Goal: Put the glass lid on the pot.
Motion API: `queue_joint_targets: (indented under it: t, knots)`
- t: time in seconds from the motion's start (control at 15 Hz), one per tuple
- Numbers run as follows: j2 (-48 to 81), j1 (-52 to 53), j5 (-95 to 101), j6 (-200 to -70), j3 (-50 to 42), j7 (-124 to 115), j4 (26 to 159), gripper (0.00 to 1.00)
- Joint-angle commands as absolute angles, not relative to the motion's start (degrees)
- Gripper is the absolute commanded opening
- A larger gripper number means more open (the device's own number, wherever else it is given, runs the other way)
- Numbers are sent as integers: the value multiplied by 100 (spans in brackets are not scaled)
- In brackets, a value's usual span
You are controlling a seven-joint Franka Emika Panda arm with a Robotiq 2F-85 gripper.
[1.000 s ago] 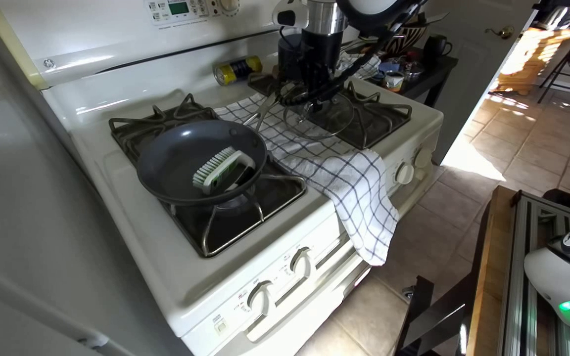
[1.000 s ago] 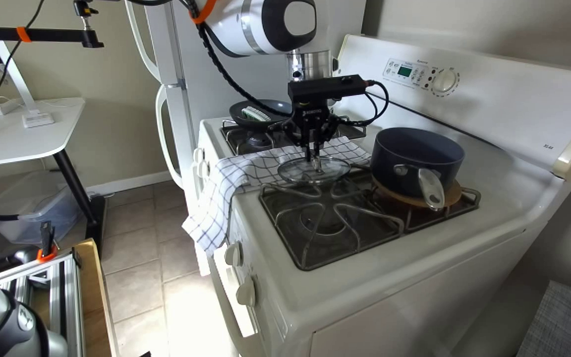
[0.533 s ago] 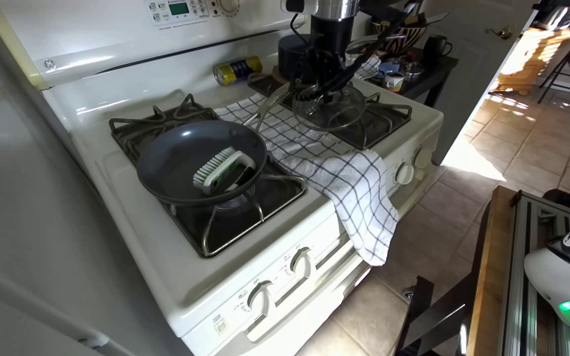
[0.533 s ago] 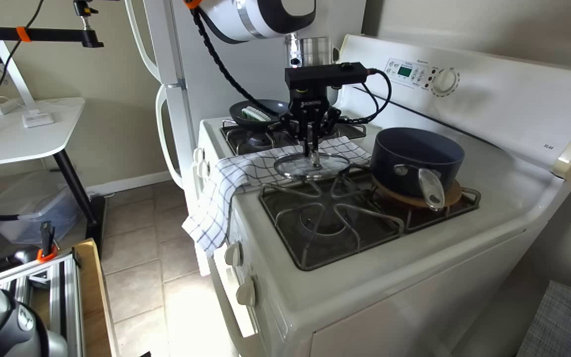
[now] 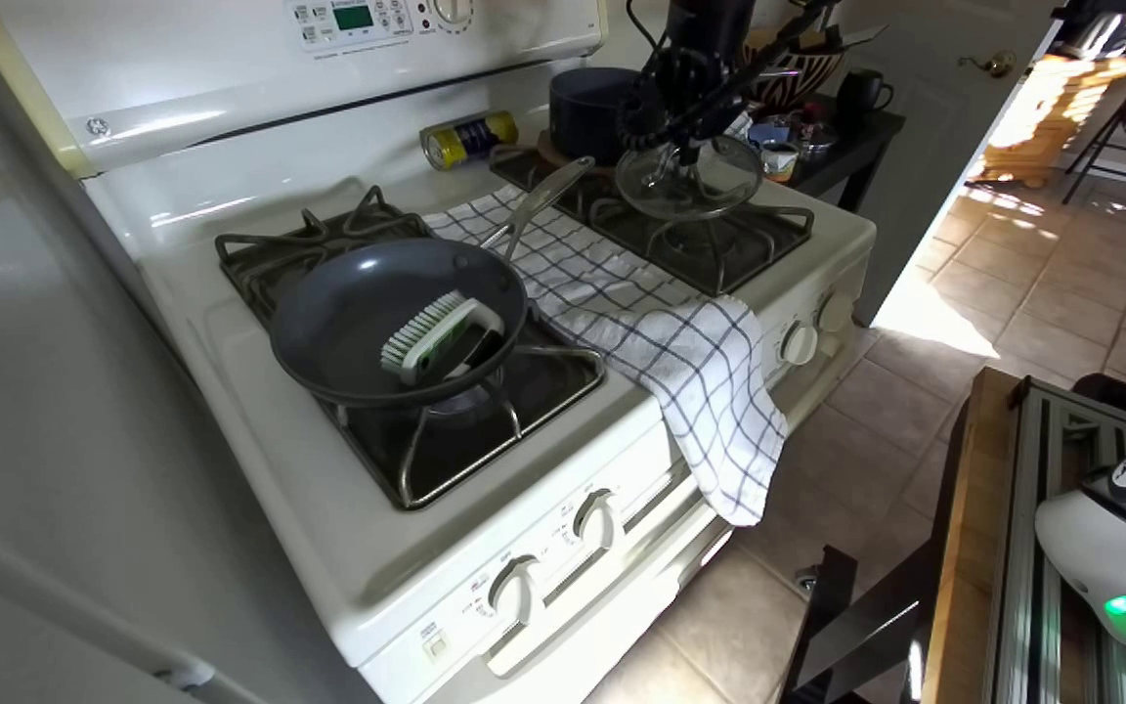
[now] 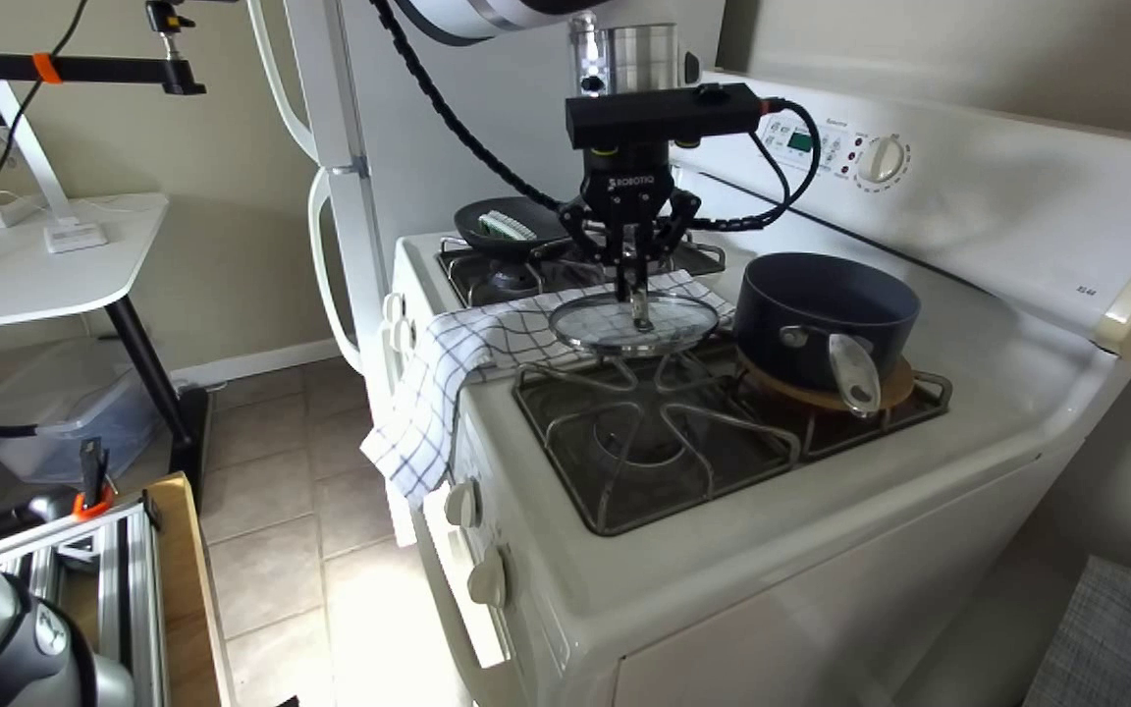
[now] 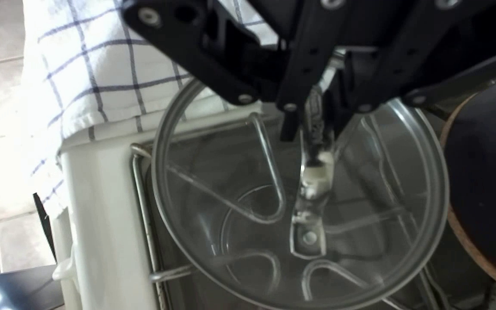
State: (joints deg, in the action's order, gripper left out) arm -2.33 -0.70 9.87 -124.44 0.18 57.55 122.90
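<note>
The glass lid is round and see-through with a steel rim and an arched metal handle. It shows in both exterior views (image 5: 649,186) (image 6: 590,322) and fills the middle of the wrist view (image 7: 360,241). My gripper (image 6: 632,280) is shut on the lid's handle, and its fingers also show in the wrist view (image 7: 312,122). The lid hangs roughly level above the front burner grate. The dark blue-black pot (image 6: 801,329) stands uncovered on the rear burner, on a round brown base. The pot's near side shows at the right edge of the wrist view (image 7: 493,181), beside the lid.
A wide frying pan (image 5: 358,303) with a brush (image 5: 441,332) in it sits on another burner. A checked towel (image 5: 622,293) lies across the stove's middle. The pot's metal handle (image 6: 855,373) points outward. A yellow can (image 5: 470,139) lies near the back panel.
My gripper has carried the lid away from the towel, over the front burner grate and nearer the pot's side, rising a little. The pot, pan and towel have not moved.
</note>
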Motion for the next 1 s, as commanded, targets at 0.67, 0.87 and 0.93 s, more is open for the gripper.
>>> queue_joint_targets:
  t: [0.67, 0.87, 0.93]
  knots:
    - [-287, -227, 269, -10862, -511, 7007, 10659, 5]
    - [-380, -261, 338, -10994, -510, 6956, 10766, 5]
    - [-332, -292, 325, -10978, -527, 6990, 10648, 19]
